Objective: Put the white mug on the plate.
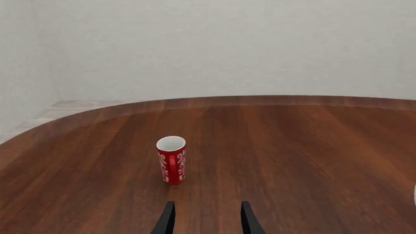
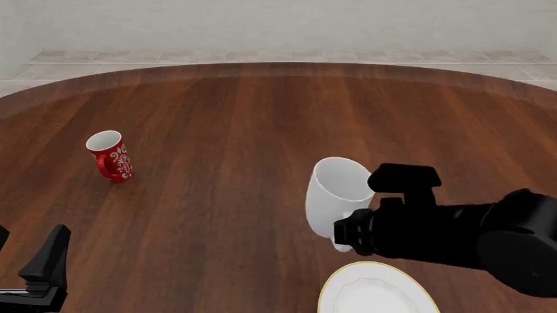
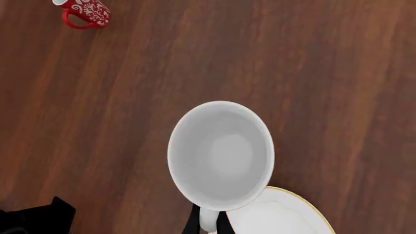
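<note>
The white mug (image 2: 335,195) is upright and held off the table, just beyond the plate's far edge. My right gripper (image 2: 348,236) is shut on its handle; the right wrist view looks down into the mug (image 3: 221,155), with the fingers (image 3: 206,225) pinching the handle. The plate (image 2: 376,291), white with a golden rim, lies at the near edge of the table, below and nearer than the mug; it also shows in the right wrist view (image 3: 279,214). My left gripper (image 1: 206,219) is open and empty at the near left (image 2: 44,264).
A small red mug (image 2: 111,156) with white patterns stands upright at the left of the round wooden table (image 2: 261,117), ahead of my left gripper (image 1: 171,159). It also shows in the right wrist view (image 3: 85,12). A pale wall and tiled floor lie beyond the table.
</note>
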{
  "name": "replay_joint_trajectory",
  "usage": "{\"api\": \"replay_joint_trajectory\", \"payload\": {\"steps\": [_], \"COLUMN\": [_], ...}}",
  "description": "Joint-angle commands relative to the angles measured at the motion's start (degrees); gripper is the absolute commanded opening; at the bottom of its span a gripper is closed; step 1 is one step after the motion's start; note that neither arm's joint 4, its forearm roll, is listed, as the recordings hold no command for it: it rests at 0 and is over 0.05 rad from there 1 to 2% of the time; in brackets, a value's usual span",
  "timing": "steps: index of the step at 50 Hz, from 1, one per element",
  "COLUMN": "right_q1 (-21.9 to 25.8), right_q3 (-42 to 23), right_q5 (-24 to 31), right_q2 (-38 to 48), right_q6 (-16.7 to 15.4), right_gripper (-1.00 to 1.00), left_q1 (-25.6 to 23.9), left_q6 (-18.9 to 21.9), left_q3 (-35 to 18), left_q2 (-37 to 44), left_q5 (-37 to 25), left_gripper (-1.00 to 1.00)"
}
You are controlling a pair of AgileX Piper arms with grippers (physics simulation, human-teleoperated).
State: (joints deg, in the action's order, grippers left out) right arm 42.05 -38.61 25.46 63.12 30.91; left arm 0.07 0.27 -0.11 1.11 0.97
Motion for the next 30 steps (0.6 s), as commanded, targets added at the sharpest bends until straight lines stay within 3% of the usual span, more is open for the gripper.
{"api": "replay_joint_trajectory", "payload": {"steps": [1,30], "right_q1": [-0.72,-1.1], "right_q3": [2.88,7.42], "right_q5": [-0.05,5.31], "right_q2": [-2.61,-10.58], "right_q6": [-0.1,-1.49], "right_gripper": [-1.0,-1.0], "left_q1": [0.01,0.01], "left_q6": [0.0,0.0], "left_q3": [0.0,0.0], "left_q2": [0.0,0.01], "left_q5": [0.0,0.0], "left_gripper": [1.0,1.0]}}
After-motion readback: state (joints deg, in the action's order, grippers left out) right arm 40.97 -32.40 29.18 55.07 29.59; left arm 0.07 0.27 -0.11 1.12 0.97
